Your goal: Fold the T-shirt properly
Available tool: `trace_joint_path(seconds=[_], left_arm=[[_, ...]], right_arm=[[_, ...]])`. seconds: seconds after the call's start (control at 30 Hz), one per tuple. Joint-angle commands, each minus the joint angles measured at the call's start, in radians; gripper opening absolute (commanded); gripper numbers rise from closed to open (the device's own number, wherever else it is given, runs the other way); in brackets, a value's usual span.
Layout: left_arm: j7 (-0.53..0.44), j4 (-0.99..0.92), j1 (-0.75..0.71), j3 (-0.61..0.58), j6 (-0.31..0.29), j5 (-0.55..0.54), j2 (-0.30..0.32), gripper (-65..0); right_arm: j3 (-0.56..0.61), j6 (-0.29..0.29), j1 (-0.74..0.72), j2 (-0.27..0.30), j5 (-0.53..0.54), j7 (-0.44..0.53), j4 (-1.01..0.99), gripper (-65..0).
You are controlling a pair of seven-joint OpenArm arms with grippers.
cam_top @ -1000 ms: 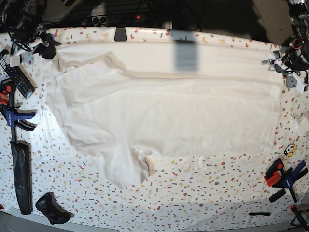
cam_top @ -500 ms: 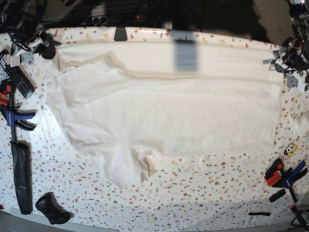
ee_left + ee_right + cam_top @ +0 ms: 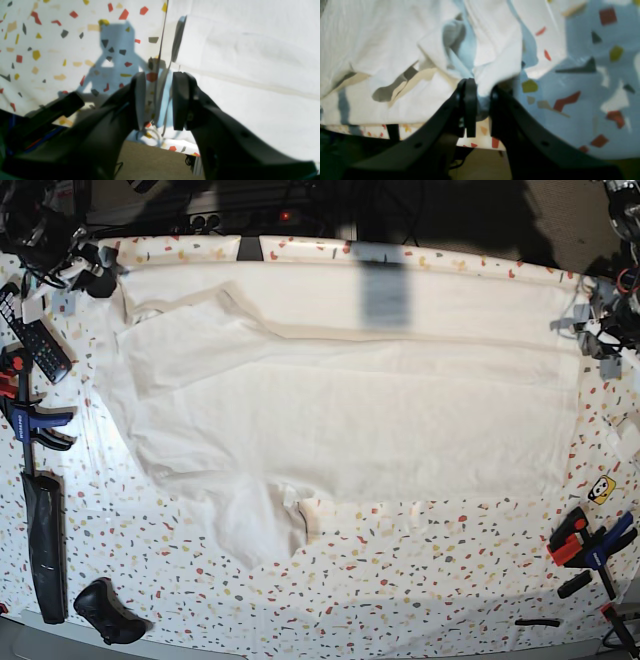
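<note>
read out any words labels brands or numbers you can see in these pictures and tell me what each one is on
None can be read.
Blue bar clamp at the table edge: white lettering, too small to read.
Small yellow sticker: a dark figure, no legible text.
Large plain white T-shirt: no print.

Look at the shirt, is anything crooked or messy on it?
Yes. The T-shirt lies mostly flat, but one flap sticks out crookedly toward the near table edge. At the far corner the cloth is bunched where the right gripper pinches it.
</note>
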State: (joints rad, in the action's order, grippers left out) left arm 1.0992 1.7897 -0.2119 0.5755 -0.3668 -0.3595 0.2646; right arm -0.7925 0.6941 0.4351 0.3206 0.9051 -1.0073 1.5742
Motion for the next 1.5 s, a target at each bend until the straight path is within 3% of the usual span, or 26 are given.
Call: trace_joint_path(seconds=[0.0,0.1,0.23,0.3,0.63,0.83,0.97,1.13,1.37,1.47], left_arm=[[-0.023,0.018,0.007,0.007,0.000,-0.008,0.016,-47.5],[-0.024,0.018,0.007,0.007,0.000,-0.008,0.016,-47.5],[-0.028,0.018,0.007,0.007,0.000,-0.008,0.016,-47.5],[-0.028,0.018,0.007,0.007,0.000,-0.008,0.016,-47.5],[-0.076,0.018,0.018,0.007,0.000,-0.015,0.016,-47.5],[-0.096,0.018,0.018,0.007,0.000,-0.043,0.016,-47.5],[-0.251,0.018,0.019,0.007,0.000,-0.143,0.015,-47.5],[-0.413,0.018,0.019,0.006,0.000,-0.146,0.013,-47.5],[-0.393,0.016,0.061,0.004,0.005,-0.120,0.013,-47.5],[-0.386,-0.012,0.095,-0.030,0.048,-0.098,0.013,-47.5]], right_arm=[[-0.008,0.004,-0.003,0.021,0.002,0.016,0.031,-58.0],[-0.008,0.004,-0.018,0.026,-0.008,0.010,0.068,-55.4],[-0.008,0.004,-0.024,0.026,-0.008,-0.044,0.098,-38.6],[-0.008,0.004,-0.024,0.026,-0.006,-0.079,0.115,-34.7],[-0.023,0.004,-0.053,0.026,0.008,-0.094,0.330,-34.7],[-0.034,0.004,-0.058,0.026,-0.068,-0.037,0.383,-34.7],[-0.034,-0.009,-0.116,0.025,-0.094,0.025,0.383,-34.7],[-0.025,-0.029,-0.228,0.021,-0.147,0.038,0.373,-34.9],[0.044,-0.029,-0.315,0.021,-0.148,0.062,0.272,-34.9],[0.089,-0.029,-0.365,0.021,-0.185,0.062,0.213,-34.9]])
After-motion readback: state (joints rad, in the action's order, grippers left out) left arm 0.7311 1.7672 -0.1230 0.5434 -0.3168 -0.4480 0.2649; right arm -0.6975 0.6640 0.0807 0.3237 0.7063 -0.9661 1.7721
